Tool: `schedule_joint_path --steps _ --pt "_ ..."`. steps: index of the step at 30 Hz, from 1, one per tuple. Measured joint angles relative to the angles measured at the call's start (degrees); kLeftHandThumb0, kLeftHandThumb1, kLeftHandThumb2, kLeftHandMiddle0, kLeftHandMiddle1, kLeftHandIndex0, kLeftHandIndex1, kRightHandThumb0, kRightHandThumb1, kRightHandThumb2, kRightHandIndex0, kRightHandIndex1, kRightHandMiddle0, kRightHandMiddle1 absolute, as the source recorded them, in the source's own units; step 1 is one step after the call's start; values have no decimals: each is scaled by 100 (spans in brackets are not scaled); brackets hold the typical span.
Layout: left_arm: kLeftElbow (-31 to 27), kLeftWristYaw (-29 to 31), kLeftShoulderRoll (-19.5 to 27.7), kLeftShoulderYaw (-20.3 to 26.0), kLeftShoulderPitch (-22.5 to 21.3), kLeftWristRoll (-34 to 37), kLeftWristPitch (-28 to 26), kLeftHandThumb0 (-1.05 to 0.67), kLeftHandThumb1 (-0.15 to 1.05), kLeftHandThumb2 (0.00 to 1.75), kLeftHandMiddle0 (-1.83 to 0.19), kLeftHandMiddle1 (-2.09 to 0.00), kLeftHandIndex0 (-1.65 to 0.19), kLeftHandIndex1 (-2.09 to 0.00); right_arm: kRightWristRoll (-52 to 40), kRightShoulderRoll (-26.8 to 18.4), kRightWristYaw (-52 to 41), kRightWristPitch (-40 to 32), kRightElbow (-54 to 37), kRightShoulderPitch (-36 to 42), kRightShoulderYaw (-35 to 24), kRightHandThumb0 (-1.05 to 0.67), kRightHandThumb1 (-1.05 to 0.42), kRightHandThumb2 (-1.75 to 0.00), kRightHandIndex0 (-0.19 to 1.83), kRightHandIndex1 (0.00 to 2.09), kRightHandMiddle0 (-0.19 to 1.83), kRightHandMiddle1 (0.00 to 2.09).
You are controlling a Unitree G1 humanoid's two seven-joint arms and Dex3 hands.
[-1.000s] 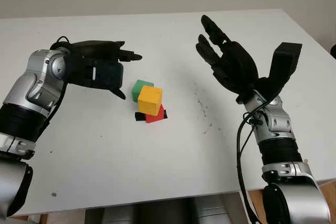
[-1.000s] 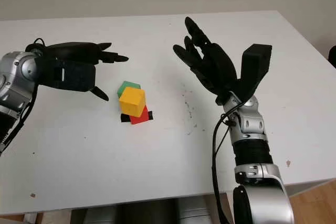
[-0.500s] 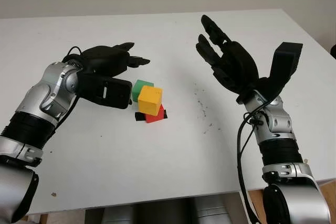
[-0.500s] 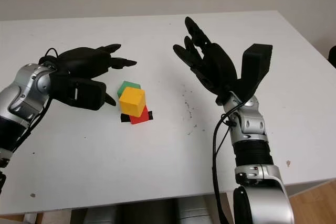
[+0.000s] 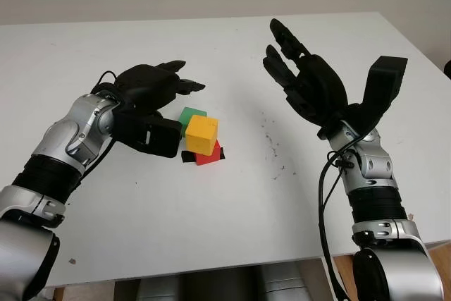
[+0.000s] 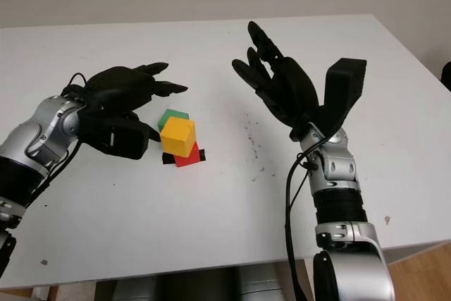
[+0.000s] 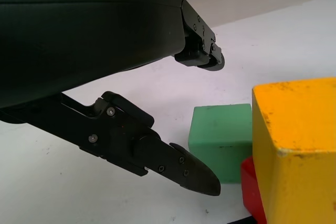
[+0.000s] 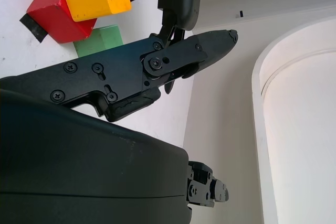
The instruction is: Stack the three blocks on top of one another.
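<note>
The yellow block (image 5: pixel 201 134) sat on the red block (image 5: pixel 209 155), with the green block (image 5: pixel 190 119) on the table just beyond them to the left. These cubes looked small, rigid and light, with smooth faces that could slip, so the green one was probably best pinched across two opposite side faces. The left hand (image 5: pixel 151 100) hovered just left of the green block, holding nothing, fingers loosely released. The right hand (image 5: pixel 306 82) was raised well to the right, also released and empty. A black tape mark (image 5: pixel 187 156) lay beside the red block. The white table (image 5: pixel 232 195) stood before a plain pale wall.
</note>
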State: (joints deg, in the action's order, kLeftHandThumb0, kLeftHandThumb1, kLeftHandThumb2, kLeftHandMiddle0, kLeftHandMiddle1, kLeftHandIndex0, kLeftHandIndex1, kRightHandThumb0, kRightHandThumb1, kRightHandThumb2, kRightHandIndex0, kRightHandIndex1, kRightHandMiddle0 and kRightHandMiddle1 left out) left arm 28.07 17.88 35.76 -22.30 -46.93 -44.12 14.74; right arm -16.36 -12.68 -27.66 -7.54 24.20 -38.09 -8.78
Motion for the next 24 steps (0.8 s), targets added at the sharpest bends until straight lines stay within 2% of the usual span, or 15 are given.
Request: schedule_joint_path --steps 14,24 --pt "19 36 -30 -131 1 -145 -31 -62 85 5 -5 -6 -36 -6 -1 0 19 -3 -2 3 1 -73 -98 -5 -19 0 -7 6" --pt "19 -10 -43 -150 73 -117 -31 -61 87 6 -9 -7 -49 -11 -7 3 69 -44 -28 47 0 -74 -98 -5 -19 0 -5 6"
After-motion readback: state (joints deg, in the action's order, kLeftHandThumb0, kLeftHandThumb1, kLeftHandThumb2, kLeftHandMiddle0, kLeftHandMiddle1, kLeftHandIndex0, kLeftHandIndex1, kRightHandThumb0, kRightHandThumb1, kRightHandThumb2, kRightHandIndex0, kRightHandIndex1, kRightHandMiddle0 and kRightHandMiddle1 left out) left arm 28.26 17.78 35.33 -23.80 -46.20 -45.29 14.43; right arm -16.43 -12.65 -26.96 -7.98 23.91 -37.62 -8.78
